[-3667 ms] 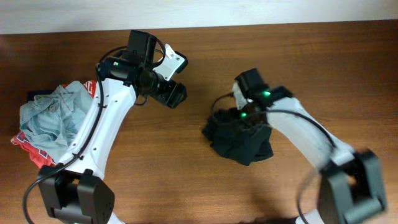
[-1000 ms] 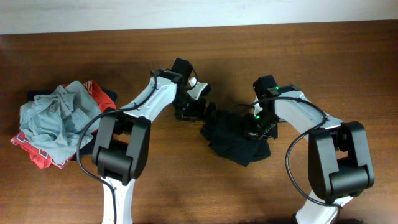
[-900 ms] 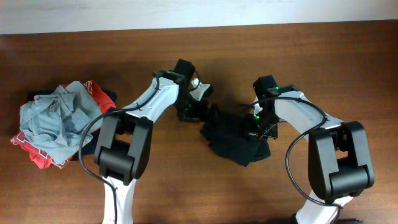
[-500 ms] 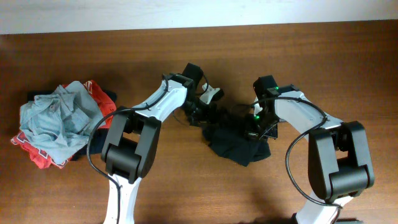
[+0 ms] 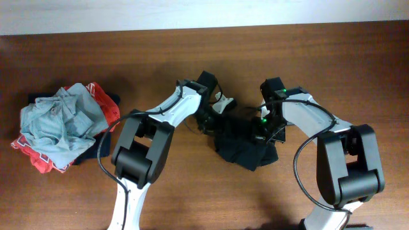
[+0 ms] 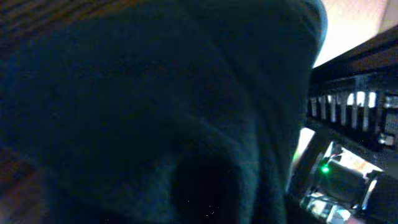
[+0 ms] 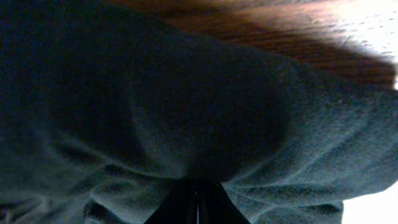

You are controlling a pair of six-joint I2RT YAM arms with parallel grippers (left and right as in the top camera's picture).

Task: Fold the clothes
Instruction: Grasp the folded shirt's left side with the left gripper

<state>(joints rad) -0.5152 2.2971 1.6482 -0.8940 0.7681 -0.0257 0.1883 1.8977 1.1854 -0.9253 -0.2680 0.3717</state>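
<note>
Risk first: the black T-shirt lies as a crumpled heap near the middle of the table, a little toward the right edge, with no hem or sleeve laid out flat.

- The right gripper is on the heap's right upper part. Its jaws are pressed together on a bunch of the cloth (in the right wrist view the folds run down to one pinched point).
- The left gripper is at the heap's left rim, touching or buried in the fabric. Its wrist view is mostly dark cloth with the other gripper showing along the right side and no fingers of its own showing, so you cannot tell whether its jaws are spread or pinching.

What could go wrong:
- If you pull apart now, the shirt may lift as one wad if the right pinch has caught several layers.
- A thin pinch on the right could slip off.
- Which part of the shirt the right gripper has is not readable.
- The two wrists are near each other, so a knock is possible if you rotate them.

Room for moving:
- There is bare wood toward the front, back and right edges.
- The pile of other garments sits by the left edge, well apart, so spread toward the right or front rather than toward the pile.
</note>
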